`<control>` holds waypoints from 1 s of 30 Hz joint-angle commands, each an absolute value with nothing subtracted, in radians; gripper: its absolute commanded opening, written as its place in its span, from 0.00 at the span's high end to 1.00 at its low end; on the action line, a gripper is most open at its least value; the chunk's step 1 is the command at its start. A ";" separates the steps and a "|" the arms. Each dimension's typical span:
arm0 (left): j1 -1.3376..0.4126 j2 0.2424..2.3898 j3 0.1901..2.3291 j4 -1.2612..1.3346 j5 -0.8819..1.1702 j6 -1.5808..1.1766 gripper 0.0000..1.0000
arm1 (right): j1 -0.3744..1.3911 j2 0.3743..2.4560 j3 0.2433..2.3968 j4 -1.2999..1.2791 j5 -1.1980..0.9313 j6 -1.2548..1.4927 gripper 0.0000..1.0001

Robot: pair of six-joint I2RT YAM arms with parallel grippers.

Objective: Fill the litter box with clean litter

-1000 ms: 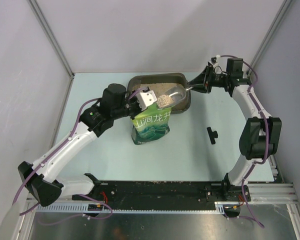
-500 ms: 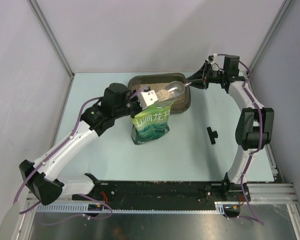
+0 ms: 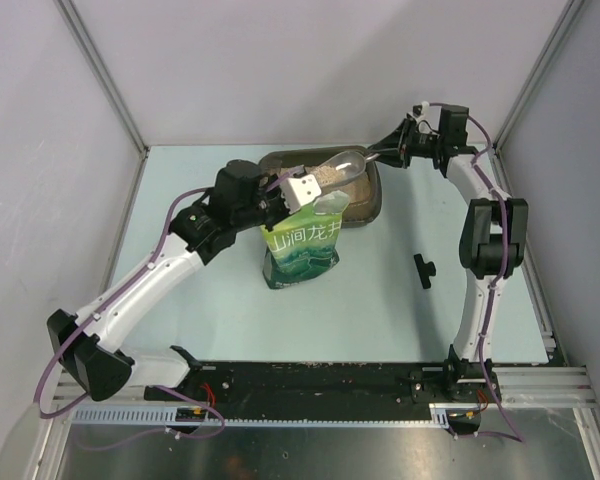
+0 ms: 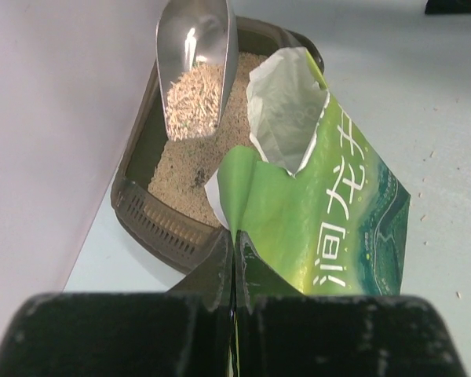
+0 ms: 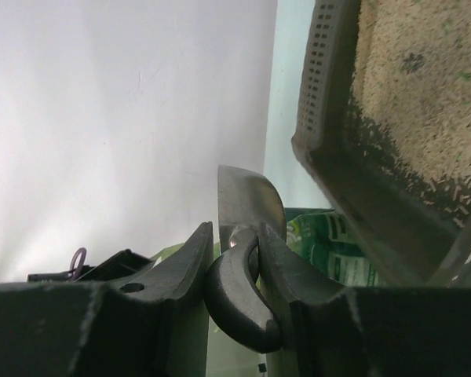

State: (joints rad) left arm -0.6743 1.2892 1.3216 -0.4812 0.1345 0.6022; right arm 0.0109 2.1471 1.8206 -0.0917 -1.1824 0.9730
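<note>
Upright on the pale blue-green table (image 3: 380, 310) stood a green printed pouch (image 3: 302, 252) w/ white characters, top torn open, white lining showing. A silver metal scoop (image 3: 340, 166) hung just behind & above its mouth. Small black part (image 3: 423, 269) lay well apart, right side. Black rail (image 3: 320, 380) ran along near edge.

One litter box (image 3: 372, 192) sits far on the surface (image 3: 380, 310). One green bag (image 3: 302, 250) is just near of it. There is one metal scoop (image 3: 335, 167) and one small black part (image 3: 423, 269) on the right. The clean litter (image 4: 184, 181) is in two lots: one bed in the box and one load in the scoop. There are two arms, left (image 3: 150, 285) and right (image 3: 490, 240). There are two claws, left claw (image 4: 234, 251) and right claw (image 5: 235, 251).
</note>
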 commanded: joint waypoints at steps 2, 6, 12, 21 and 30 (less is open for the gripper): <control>-0.678 1.298 1.388 -0.436 0.115 0.617 1.00 | 0.008 2.230 1.952 -0.060 -1.177 0.973 1.00; -0.678 1.298 1.397 -0.439 0.121 0.617 1.00 | 0.014 2.290 2.040 -0.100 -1.109 0.895 1.00; -0.678 1.269 1.384 -0.440 0.135 0.641 1.00 | 0.067 2.327 2.164 -0.256 -0.930 0.711 1.00; -0.680 1.204 1.333 -0.439 0.167 0.644 1.00 | 0.215 2.326 2.258 -0.451 -0.597 0.506 1.00; -0.678 1.138 1.309 -0.440 0.196 0.629 1.00 | 0.233 2.293 2.327 -0.512 -0.494 0.323 1.00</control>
